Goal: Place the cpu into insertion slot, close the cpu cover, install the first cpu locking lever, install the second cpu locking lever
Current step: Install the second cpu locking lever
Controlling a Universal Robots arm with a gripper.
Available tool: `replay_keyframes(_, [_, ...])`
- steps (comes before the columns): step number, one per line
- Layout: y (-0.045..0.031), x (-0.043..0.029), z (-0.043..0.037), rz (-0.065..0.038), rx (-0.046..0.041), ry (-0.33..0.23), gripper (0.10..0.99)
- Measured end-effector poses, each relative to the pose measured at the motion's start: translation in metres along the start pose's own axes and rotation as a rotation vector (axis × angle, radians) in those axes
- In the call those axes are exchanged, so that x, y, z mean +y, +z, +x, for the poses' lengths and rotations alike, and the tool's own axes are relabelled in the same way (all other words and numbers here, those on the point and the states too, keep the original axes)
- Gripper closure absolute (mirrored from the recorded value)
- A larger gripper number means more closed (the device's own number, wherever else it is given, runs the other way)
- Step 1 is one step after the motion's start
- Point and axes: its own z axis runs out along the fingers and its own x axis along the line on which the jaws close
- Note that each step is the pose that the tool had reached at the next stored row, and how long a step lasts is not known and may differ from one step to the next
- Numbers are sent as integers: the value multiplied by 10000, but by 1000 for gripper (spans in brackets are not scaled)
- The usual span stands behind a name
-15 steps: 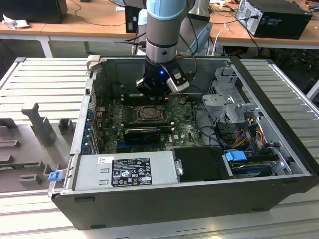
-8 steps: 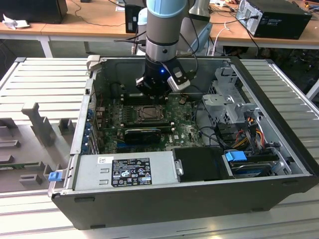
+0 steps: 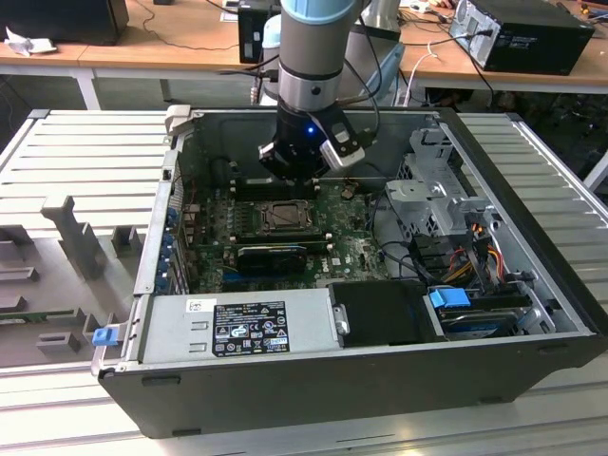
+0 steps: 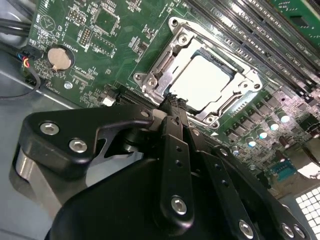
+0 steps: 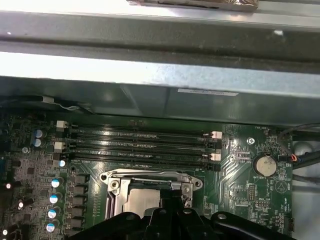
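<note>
The cpu lies flat in the insertion slot of the green motherboard, its pale metal face showing through the window of the cpu cover, which lies down over it. My gripper is shut with nothing between its fingers, its tip at the socket's edge beside the cover frame. In the first wrist view the gripper stands over the cpu. From the exterior view my gripper hangs just above the socket, inside the open computer case.
Long black memory slots run beside the socket. A coin battery sits on the board. The case wall stands close behind. A power supply, a drive cage and cables fill the case's other sides.
</note>
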Motion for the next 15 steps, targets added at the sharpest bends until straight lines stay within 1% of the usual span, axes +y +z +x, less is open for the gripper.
replay_keyframes(7, [-6,-88,5,-2,2,0,980])
replay_keyframes(10, [-11,-88,6,5,3,1,980])
replay_keyframes(15, [-91,-80,5,31,6,-1,980])
